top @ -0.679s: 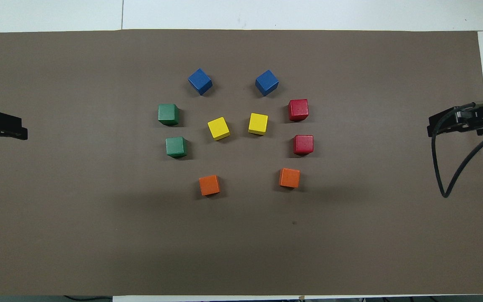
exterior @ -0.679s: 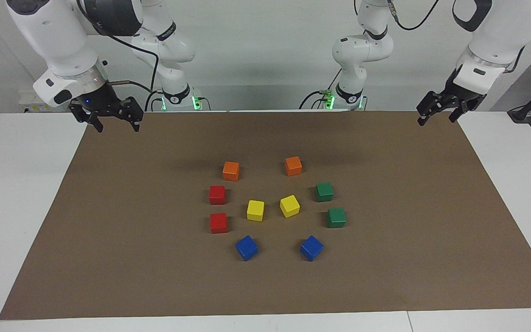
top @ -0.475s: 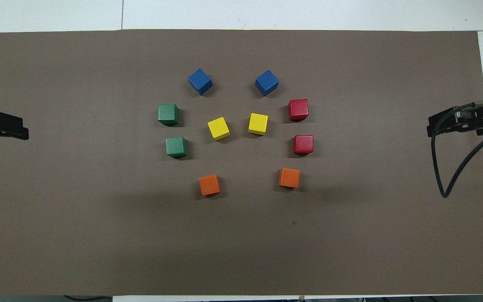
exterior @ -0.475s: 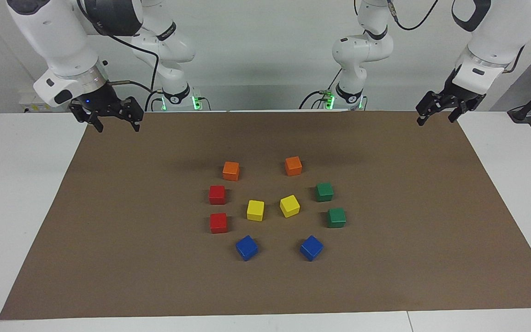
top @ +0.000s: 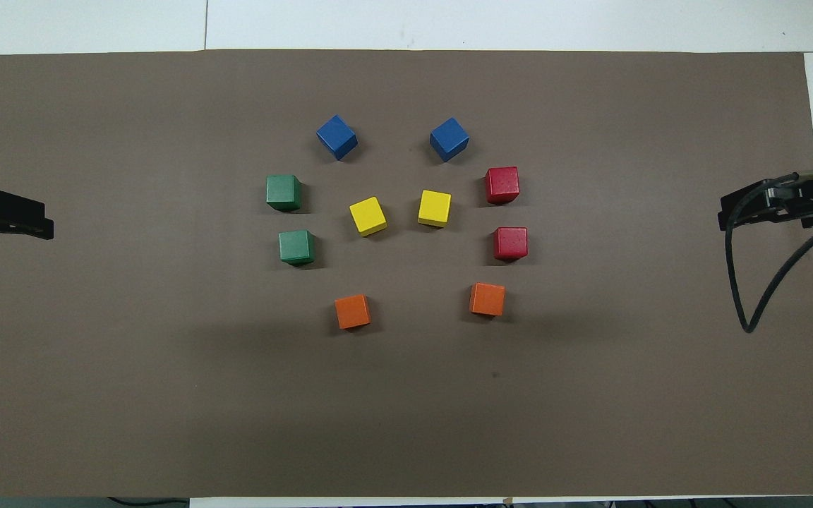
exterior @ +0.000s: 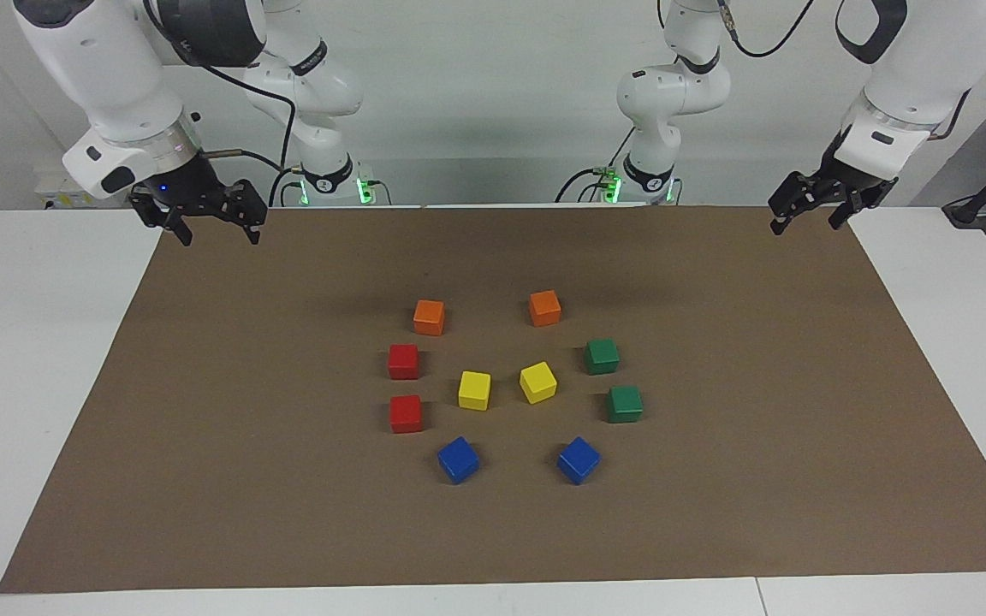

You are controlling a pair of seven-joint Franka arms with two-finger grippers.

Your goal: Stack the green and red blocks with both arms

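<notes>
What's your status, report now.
Left gripper and right gripper open, over mat side edges. Green blocks, red blocks unstacked. Nothing blocking.

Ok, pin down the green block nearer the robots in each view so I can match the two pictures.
Facing view: the green block nearer the robots is the upper of the two greens, right of centre, below the orange block beside it.
Overhead view: the same green block is the lower of the two greens, left of centre, above that orange block.
Shared landmark: the yellow pair at the ring's middle.
</notes>
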